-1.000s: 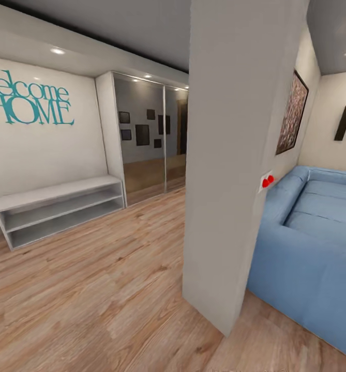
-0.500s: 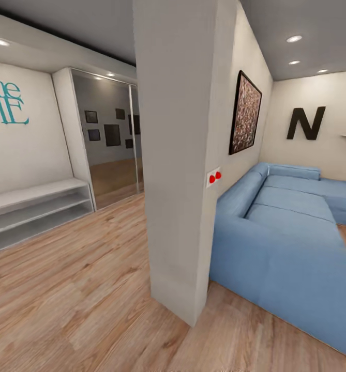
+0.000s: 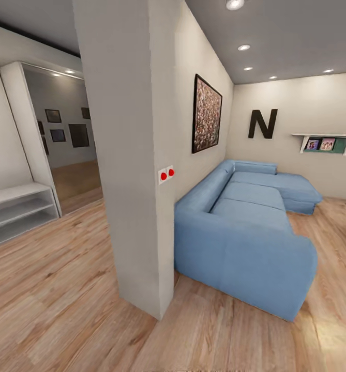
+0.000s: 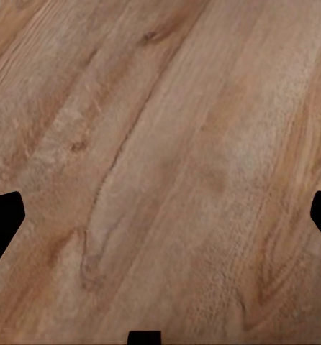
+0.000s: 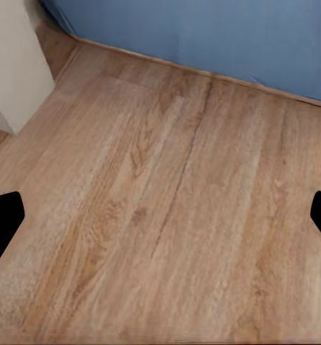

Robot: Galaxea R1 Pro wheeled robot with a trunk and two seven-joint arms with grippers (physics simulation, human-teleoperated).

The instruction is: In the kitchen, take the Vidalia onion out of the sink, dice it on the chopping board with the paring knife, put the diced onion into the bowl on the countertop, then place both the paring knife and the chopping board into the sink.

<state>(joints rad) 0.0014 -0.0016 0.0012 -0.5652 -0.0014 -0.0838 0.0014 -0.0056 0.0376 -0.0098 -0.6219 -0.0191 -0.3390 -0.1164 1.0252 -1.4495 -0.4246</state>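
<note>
Robot in transit over wood floor (image 3: 64, 289) past grey pillar (image 3: 126, 155) and blue sofa (image 3: 245, 243) — both grippers spread, grasping nothing — onion, sink unsighted; best steer wide of pillar toward kitchen.

scene: blue sofa (image 3: 245, 227) beside grey pillar (image 3: 123, 155); wood floor (image 3: 48, 289) (living room)

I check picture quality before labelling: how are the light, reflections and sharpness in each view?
Head view: even bright light from round ceiling spotlights, a mirrored sliding door reflecting framed pictures, vertical lines leaning as under a wide lens. Left wrist view: soft, slightly blurred wooden plank floor, no hard shadows. Right wrist view: sharper floor grain, blue fabric sofa evenly lit.
</note>
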